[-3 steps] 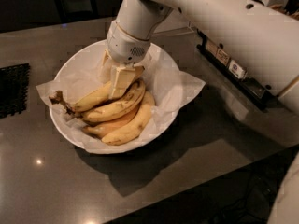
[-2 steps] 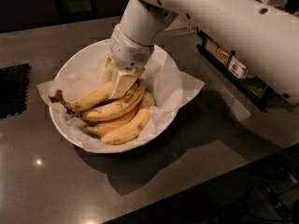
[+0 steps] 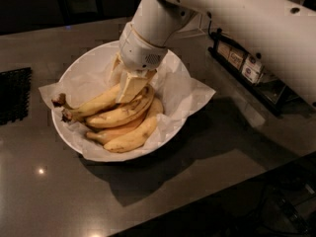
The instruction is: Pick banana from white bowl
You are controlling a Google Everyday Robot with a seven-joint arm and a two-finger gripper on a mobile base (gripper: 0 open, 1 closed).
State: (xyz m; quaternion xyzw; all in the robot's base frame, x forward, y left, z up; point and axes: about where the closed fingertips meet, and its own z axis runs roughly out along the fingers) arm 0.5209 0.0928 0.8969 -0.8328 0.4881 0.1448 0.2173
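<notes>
Dark shiny counter (image 3: pixel 212 152) holds it all | camera view: round, wide white bowl (image 3: pixel 63 137) lined with crinkly paper (image 3: pixel 197 95), likely to keep it clean | long yellow banana (image 3: pixel 94 105) with a brown stem clump lies on top of the pile in the bowl | gripper (image 3: pixel 129 94) points down onto its far end, clamped on it | smooth peel may slip

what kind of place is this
Probably an office kitchenette or break area: a dark polished counter, a white bowl of bananas, a black rack of packets. The gripper is down among the bananas.
</notes>
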